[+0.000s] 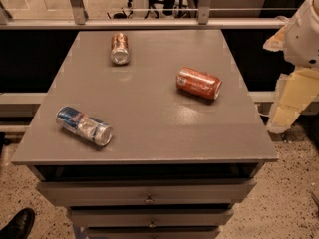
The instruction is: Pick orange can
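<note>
Over toward the far end of the grey cabinet top (149, 138), the orange can (119, 48) is lying on its side, a little left of the middle and close to the back edge. It is pointing lengthwise along the top, with its silver end facing the front, and its pale copper skin is showing whitish patches. Nothing is touching it; bare grey surface is running all round it.

Well apart from it, right of the middle, a bigger red can (198, 82) with a white label is lying on its side too, slanting across the top toward the right edge. Down near the front left corner a blue and silver can (83, 125) is resting on its side at a slant, its shiny end turned toward the front.

The gripper (288, 106) is hanging out beyond the right edge of the cabinet top, off the surface altogether, pale yellow under the white arm (306, 29) that is coming in from the upper right corner. It is sitting nearest the red can and well apart from the orange can, across the whole width of the top. It is touching none of the three cans, and I am seeing nothing in its grasp. It is standing wide open.

Below the top, the grey drawers (147, 192) are stacking down the front. A black shoe (17, 224) is poking in at the lower left, on the speckled floor (294, 203).
</note>
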Available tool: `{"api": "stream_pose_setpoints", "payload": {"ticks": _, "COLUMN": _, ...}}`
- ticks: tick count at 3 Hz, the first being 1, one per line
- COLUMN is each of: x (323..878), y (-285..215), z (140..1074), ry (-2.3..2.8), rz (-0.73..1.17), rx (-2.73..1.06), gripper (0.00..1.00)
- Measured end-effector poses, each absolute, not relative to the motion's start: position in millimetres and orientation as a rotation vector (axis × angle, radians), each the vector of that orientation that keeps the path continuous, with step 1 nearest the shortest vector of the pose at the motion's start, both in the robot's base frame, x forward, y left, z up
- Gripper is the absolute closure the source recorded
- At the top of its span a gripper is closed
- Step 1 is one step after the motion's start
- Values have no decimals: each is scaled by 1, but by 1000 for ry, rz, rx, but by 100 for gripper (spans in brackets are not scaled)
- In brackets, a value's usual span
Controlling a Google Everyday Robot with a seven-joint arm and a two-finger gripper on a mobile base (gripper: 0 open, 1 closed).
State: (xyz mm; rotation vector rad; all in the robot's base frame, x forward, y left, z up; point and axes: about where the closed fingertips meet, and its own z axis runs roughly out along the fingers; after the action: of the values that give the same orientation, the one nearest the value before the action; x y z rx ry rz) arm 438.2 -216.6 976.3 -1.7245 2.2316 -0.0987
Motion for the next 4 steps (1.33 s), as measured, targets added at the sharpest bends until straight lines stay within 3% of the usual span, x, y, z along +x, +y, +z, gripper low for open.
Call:
{"api": "stream_pose_setpoints", "payload": {"ticks": 1, "x": 438, "y": -217, "z": 976, "ry": 2232, "rz": -99, "rx": -1724, "gripper": 0}}
{"api": "stream_pose_setpoints", "payload": {"ticks": 2, "x": 486, "y": -196, "z": 981, "ry": 2175, "rz": -57, "rx": -1682, "gripper": 0}}
{"api": "stream_pose_setpoints", "payload": {"ticks": 4, "x": 615, "y": -85, "z": 1008, "ry": 1996, "rz": 96, "rx": -1475, "gripper": 0}}
